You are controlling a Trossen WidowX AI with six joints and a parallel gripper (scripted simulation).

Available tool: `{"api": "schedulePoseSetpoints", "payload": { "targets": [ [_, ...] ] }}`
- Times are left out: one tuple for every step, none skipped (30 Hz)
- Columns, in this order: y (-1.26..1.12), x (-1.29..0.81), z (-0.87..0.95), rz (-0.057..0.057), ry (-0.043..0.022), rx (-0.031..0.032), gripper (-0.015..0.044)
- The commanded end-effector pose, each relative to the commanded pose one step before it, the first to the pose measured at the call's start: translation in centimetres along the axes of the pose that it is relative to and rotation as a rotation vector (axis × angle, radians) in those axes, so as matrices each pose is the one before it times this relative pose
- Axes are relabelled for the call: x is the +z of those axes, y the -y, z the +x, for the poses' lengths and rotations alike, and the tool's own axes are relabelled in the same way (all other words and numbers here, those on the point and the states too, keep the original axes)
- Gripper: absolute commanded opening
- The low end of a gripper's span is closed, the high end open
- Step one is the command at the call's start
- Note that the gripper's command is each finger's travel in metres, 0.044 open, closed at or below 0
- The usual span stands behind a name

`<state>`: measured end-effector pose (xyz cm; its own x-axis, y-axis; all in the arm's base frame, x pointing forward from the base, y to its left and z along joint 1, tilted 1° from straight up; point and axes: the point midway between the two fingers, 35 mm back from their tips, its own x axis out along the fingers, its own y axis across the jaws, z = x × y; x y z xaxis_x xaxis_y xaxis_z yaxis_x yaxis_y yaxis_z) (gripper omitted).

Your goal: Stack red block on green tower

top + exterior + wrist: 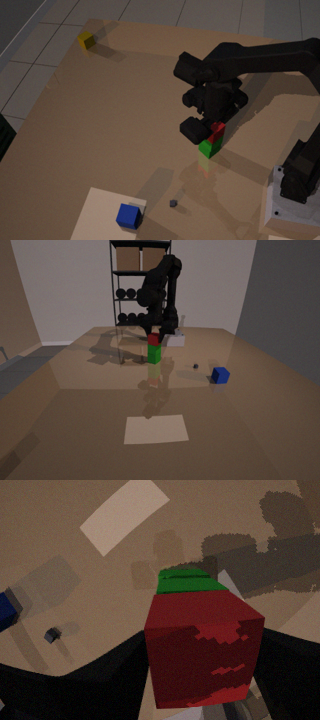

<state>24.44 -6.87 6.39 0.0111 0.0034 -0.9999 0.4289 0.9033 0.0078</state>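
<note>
The red block (pixel 217 133) (pixel 154 339) (pixel 202 667) sits on top of the green tower (pixel 209 149) (pixel 154 354) (pixel 187 584), with no gap seen between them. The tower is two green blocks high and stands upright. In the exterior view the red block lines up closely with the tower. My gripper (pixel 155 337) (pixel 194 634) points down at the red block and is open, with one finger on each side of it. The wrist view shows a narrow gap at the left finger; whether the right finger touches the block is hard to tell.
A blue block (pixel 128 216) (pixel 220 375) (pixel 6 612) and a small dark cube (pixel 172 203) (pixel 195 366) (pixel 51 635) lie away from the tower. A yellow block (pixel 86 40) is near the table's far corner. The arm's pale base (pixel 292 217) (pixel 175 341) stands beyond the tower in the exterior view.
</note>
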Motion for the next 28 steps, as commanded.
{"api": "schedulePoseSetpoints", "payload": {
  "targets": [
    [0.007, -0.001, 0.026, -0.0001, 0.00006, -0.00043, 0.0368],
    [0.000, 0.000, 0.000, 0.0000, 0.00000, 0.00000, 0.0394],
    [0.000, 0.000, 0.000, 0.0000, 0.00000, 0.00000, 0.0420],
    [0.000, 0.000, 0.000, 0.0000, 0.00000, 0.00000, 0.0440],
    [0.000, 0.000, 0.000, 0.0000, 0.00000, 0.00000, 0.0440],
    [0.000, 0.000, 0.000, 0.0000, 0.00000, 0.00000, 0.0440],
    [0.000, 0.000, 0.000, 0.0000, 0.00000, 0.00000, 0.0440],
    [0.000, 0.000, 0.000, 0.0000, 0.00000, 0.00000, 0.0440],
    [0.000, 0.000, 0.000, 0.0000, 0.00000, 0.00000, 0.0440],
    [0.000, 0.000, 0.000, 0.0000, 0.00000, 0.00000, 0.0440],
    [0.000, 0.000, 0.000, 0.0000, 0.00000, 0.00000, 0.0440],
    [0.000, 0.000, 0.000, 0.0000, 0.00000, 0.00000, 0.0440],
    [0.000, 0.000, 0.000, 0.0000, 0.00000, 0.00000, 0.0440],
    [0.000, 0.000, 0.000, 0.0000, 0.00000, 0.00000, 0.0440],
    [0.000, 0.000, 0.000, 0.0000, 0.00000, 0.00000, 0.0440],
    [0.000, 0.000, 0.000, 0.0000, 0.00000, 0.00000, 0.0440],
    [0.000, 0.000, 0.000, 0.0000, 0.00000, 0.00000, 0.0440],
    [0.000, 0.000, 0.000, 0.0000, 0.00000, 0.00000, 0.0440],
    [0.000, 0.000, 0.000, 0.0000, 0.00000, 0.00000, 0.0440],
    [0.000, 0.000, 0.000, 0.0000, 0.00000, 0.00000, 0.0440],
    [0.000, 0.000, 0.000, 0.0000, 0.00000, 0.00000, 0.0440],
    [0.000, 0.000, 0.000, 0.0000, 0.00000, 0.00000, 0.0440],
    [0.000, 0.000, 0.000, 0.0000, 0.00000, 0.00000, 0.0440],
    [0.000, 0.000, 0.000, 0.0000, 0.00000, 0.00000, 0.0440],
    [0.000, 0.000, 0.000, 0.0000, 0.00000, 0.00000, 0.0440],
    [0.000, 0.000, 0.000, 0.0000, 0.00000, 0.00000, 0.0440],
    [0.000, 0.000, 0.000, 0.0000, 0.00000, 0.00000, 0.0440],
    [0.000, 0.000, 0.000, 0.0000, 0.00000, 0.00000, 0.0440]
  ]
}}
